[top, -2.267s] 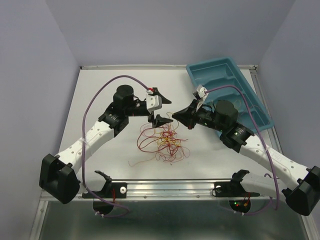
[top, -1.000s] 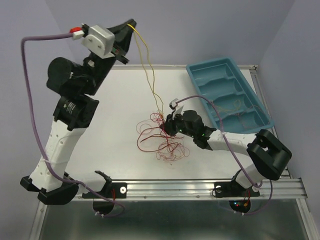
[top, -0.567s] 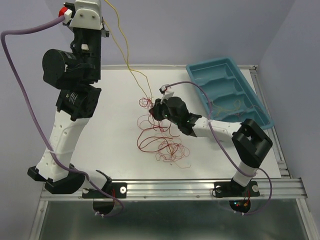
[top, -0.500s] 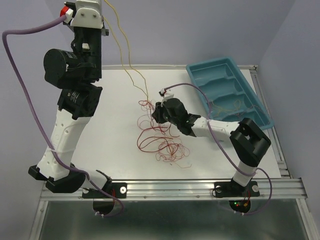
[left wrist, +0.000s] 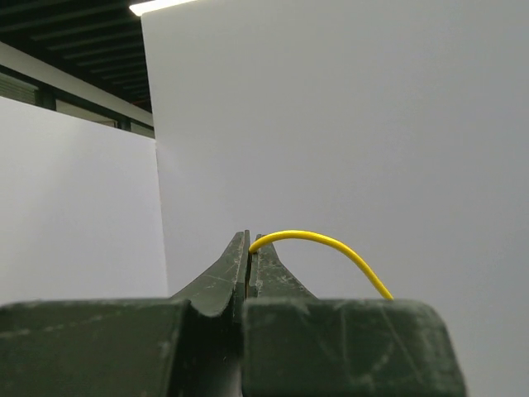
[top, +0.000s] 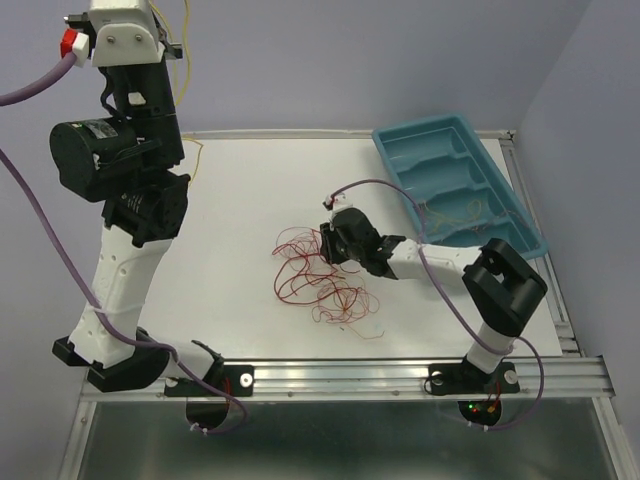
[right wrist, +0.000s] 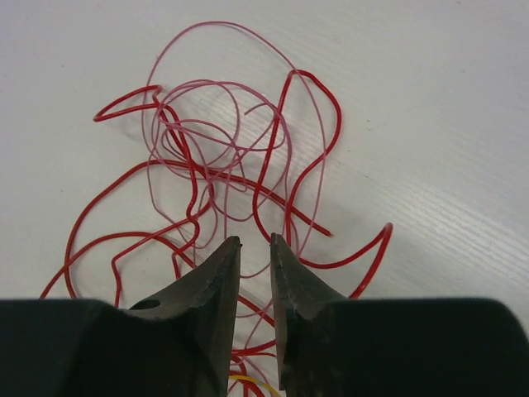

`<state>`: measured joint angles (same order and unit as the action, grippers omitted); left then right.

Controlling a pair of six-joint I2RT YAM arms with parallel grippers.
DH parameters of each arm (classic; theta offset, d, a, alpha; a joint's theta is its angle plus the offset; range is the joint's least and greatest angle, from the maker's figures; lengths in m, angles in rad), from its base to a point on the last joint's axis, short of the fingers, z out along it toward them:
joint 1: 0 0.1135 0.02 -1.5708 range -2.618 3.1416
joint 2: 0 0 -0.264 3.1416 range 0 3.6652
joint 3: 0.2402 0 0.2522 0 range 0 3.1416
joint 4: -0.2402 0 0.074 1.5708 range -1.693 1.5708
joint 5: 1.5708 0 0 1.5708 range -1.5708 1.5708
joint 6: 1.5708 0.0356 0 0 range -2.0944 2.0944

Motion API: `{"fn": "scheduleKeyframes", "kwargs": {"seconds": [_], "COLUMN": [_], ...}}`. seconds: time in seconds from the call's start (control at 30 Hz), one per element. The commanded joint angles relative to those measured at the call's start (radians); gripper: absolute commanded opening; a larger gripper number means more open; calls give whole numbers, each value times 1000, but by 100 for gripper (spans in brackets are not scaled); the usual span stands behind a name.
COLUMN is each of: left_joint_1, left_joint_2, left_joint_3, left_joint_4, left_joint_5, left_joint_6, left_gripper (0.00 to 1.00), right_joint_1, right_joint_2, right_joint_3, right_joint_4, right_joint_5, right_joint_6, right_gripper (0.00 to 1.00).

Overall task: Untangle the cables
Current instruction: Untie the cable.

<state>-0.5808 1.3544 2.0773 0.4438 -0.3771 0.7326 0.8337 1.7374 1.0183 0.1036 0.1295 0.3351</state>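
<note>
The white table (top: 250, 190) carries the cables (top: 320, 278), a mostly red tangle at mid-frame, looped and knotted. High at upper left, the left gripper (left wrist: 249, 241) pinches one yellow strand (left wrist: 322, 242), apparently clear of the pile. The right gripper (right wrist: 254, 241) hovers over red loops, jaws narrowly parted and empty. Most of the untangling is left.

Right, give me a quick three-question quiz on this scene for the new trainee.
1. True or false: the left end effector is shut on a yellow cable.
2. Pick one. The red tangle is: A) held up in the air; B) lying on the white table; C) wrapped around the left arm.
3. Fill in the blank: at the red tangle, the right end effector has its jaws slightly ____.

Key: 1 true; 2 B; 3 apart.
</note>
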Motion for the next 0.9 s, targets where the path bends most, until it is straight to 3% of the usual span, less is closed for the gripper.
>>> {"fn": "scheduleKeyframes", "kwargs": {"seconds": [0.0, 0.03, 0.1, 0.13, 0.23, 0.57, 0.67, 0.7, 0.87], "left_joint_1": [6, 6, 4, 4, 1, -1, -1, -1, -10], "left_joint_2": [-44, -79, -118, -156, -221, -313, -316, -314, -293], "left_joint_3": [-46, -112, -213, -248, -363, -635, -706, -723, -790], "left_joint_4": [49, 46, 33, 35, -3, -211, -218, -218, -231], "left_joint_5": [38, 59, 131, 150, 222, 576, 621, 651, 757], "left_joint_6": [15, -7, -28, -35, -97, -265, -315, -329, -409], "left_gripper": [0, 0, 0, 0, 0, 0, 0, 0, 0], "right_joint_1": [7, 7, 7, 7, 7, 7, 7, 7, 8], "right_joint_2": [-129, -157, -243, -269, -367, -694, -736, -739, -719], "right_joint_3": [19, -13, -55, -73, -125, -339, -366, -368, -348], "right_joint_4": [-18, 20, 68, 109, 143, 373, 406, 412, 421], "right_joint_5": [79, 50, -46, -71, -110, -246, -274, -289, -283], "right_joint_6": [-18, -46, -65, -74, -113, -153, -160, -162, -179], "right_gripper": [37, 53, 64, 78, 89, 94, 95, 100, 100]}}
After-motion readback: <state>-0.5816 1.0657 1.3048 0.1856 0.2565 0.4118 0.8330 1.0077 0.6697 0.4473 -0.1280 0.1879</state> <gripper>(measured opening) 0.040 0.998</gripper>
